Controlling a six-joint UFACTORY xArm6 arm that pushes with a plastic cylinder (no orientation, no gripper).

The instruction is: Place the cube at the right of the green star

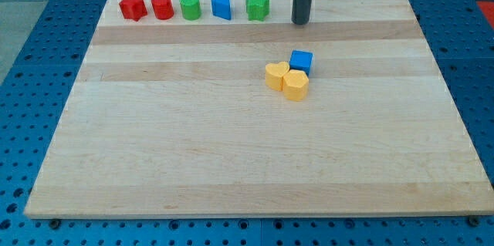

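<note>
The near edge of a pale wooden board (255,161) is seen at the view's bottom, laid on a blue bench (23,107) that is dotted with rows of small holes. The board is made of long strips running from the view's left to its right, and most of its surface is bare. A grey floor is glimpsed at the top corners of the view.

No trays, bowls or boxes are seen; all the blocks are set straight on the wood.

Near the middle, a little to the view's right, a blue cube (302,62) is found, touching two yellow blocks: a yellow heart (275,75) to its lower left and a yellow many-sided block just below it.

Along the top edge a row is formed, from the view's left: a red star (133,6), a red cylinder (162,6), a green cylinder (191,6), a blue wedge-like block (222,5) and the green star (257,6).

My tip (301,23) is placed just to the right of the green star, apart from it and well above the cube. No jaws are carried by the arm, so nothing is gripped.
</note>
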